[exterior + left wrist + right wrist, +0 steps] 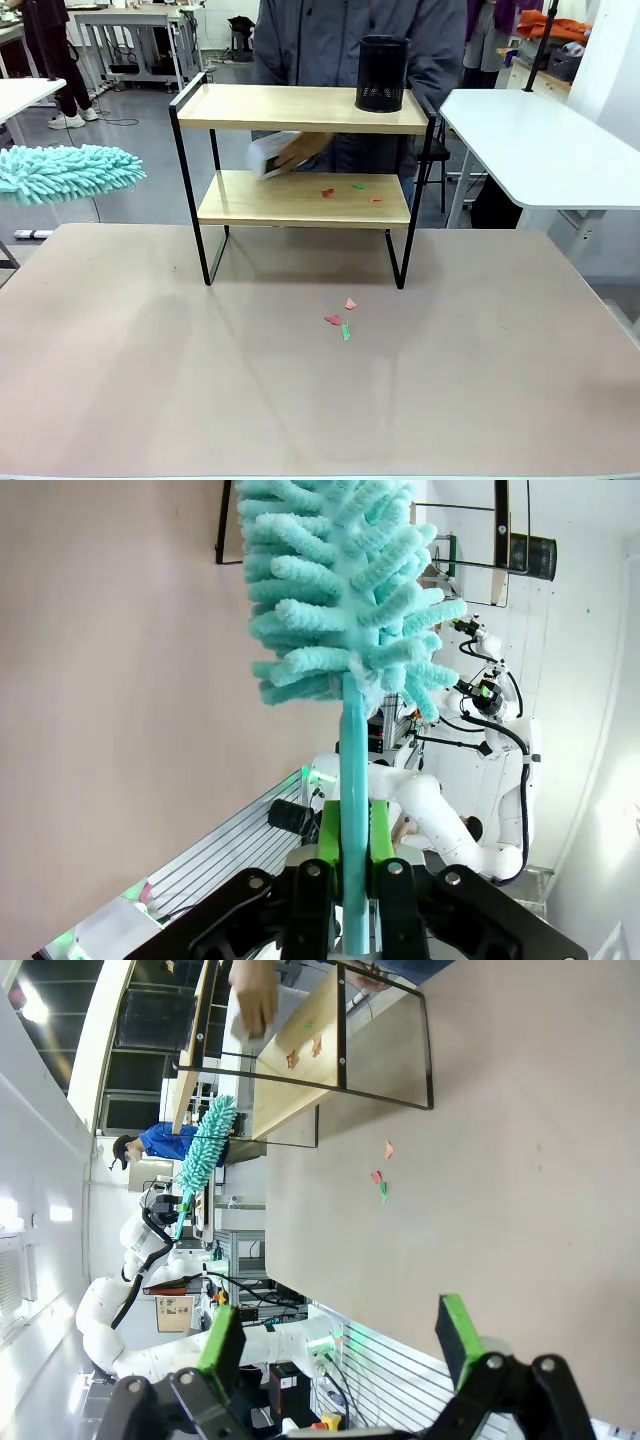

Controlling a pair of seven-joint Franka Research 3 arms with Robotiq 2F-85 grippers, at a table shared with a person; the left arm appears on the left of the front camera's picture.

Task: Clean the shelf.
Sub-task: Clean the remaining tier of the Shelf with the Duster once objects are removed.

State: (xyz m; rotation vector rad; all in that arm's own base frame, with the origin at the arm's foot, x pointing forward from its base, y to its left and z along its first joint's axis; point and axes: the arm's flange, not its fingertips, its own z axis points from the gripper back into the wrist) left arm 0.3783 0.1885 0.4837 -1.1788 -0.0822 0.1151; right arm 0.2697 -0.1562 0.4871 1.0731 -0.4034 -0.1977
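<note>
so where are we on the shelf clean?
Done: nothing looks wiped yet. In hand: left gripper is shut on the duster, off to the side of the shelf; a person's hand holds a white item at the lower board. Left: paper scraps on the lower board, loose bits on the table, mesh cup on top. Right gripper open.

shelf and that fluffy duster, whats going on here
The left claw is shut on the handle of a teal fluffy duster, held off at the table's left side, away from the shelf. The right claw is open and empty. A person's hand reaches between the shelf's boards with a blurred white thing. A black mesh cup stands on the top board; small coloured scraps lie on the lower board and on the table in front.
</note>
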